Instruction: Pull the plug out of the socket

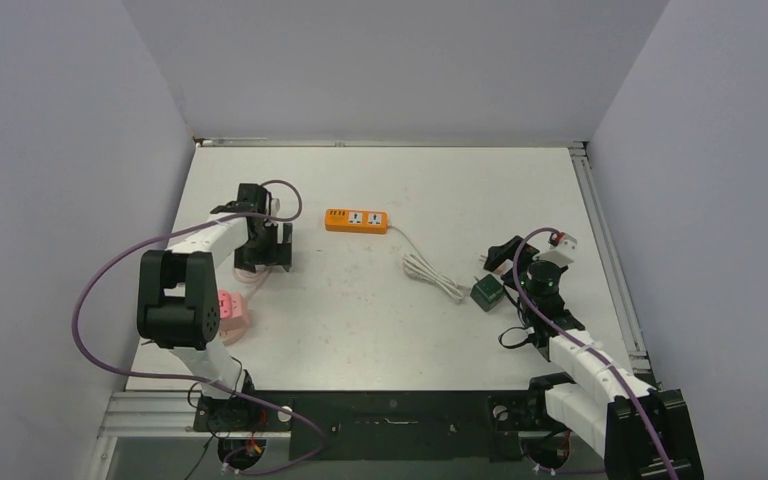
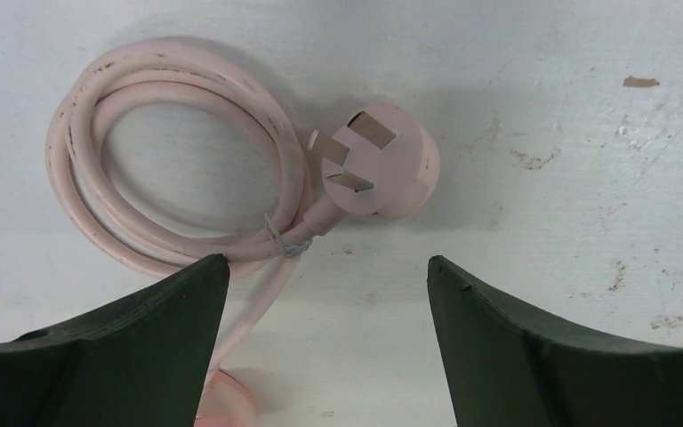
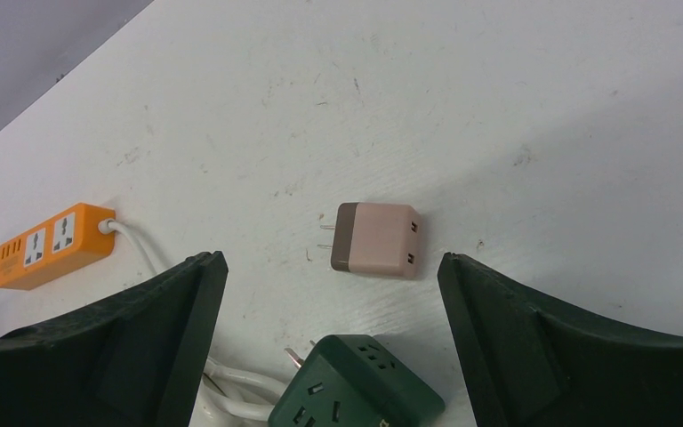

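Observation:
A pale pink plug (image 2: 382, 160) lies on the table with its three prongs bare, at the end of a coiled pink cable (image 2: 169, 160); it sits in no socket. My left gripper (image 2: 327, 267) hovers just short of it, open, nothing between the fingers. An orange power strip (image 1: 357, 220) lies at the table's middle back, its sockets empty (image 3: 49, 246). A dark green cube socket (image 3: 356, 387) and a pink-and-brown adapter (image 3: 375, 238) lie loose, prongs showing, under my open right gripper (image 3: 331, 262).
The strip's white cord (image 1: 435, 275) runs in a bundle toward the green cube (image 1: 487, 292). A pink block (image 1: 232, 310) lies by the left arm's elbow. White walls close the table on three sides.

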{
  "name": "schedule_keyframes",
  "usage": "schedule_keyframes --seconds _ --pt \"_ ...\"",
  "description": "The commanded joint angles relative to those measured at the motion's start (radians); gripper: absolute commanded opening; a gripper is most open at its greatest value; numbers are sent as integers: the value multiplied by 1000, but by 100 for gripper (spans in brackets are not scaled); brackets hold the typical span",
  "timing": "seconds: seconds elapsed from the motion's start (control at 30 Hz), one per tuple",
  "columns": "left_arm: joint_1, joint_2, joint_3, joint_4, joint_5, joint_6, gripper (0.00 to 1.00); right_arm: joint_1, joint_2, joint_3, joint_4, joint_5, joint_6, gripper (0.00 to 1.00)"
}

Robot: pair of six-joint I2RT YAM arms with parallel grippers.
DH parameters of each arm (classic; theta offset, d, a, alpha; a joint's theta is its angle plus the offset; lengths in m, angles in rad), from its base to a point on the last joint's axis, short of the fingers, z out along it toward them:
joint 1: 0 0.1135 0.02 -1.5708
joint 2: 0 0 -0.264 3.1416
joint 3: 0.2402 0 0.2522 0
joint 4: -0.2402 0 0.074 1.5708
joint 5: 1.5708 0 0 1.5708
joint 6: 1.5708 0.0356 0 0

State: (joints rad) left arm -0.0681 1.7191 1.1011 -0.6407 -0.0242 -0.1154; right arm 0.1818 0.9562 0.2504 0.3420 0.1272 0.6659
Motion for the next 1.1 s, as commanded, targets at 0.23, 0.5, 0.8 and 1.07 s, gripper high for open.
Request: schedule_keyframes --seconds 0.23,0.5,0.8,1.07 --pt "-33 -65 43 62 -127 38 77 -17 50 2 43 -4 6 95" --pt "-25 28 86 12 -53 49 62 -21 71 7 44 -14 7 95" --pt "-43 84 95 -5 -8 40 58 -25 62 9 36 -13 6 95" --pt "-102 95 100 -21 -19 28 37 -30 69 8 40 -15 7 95"
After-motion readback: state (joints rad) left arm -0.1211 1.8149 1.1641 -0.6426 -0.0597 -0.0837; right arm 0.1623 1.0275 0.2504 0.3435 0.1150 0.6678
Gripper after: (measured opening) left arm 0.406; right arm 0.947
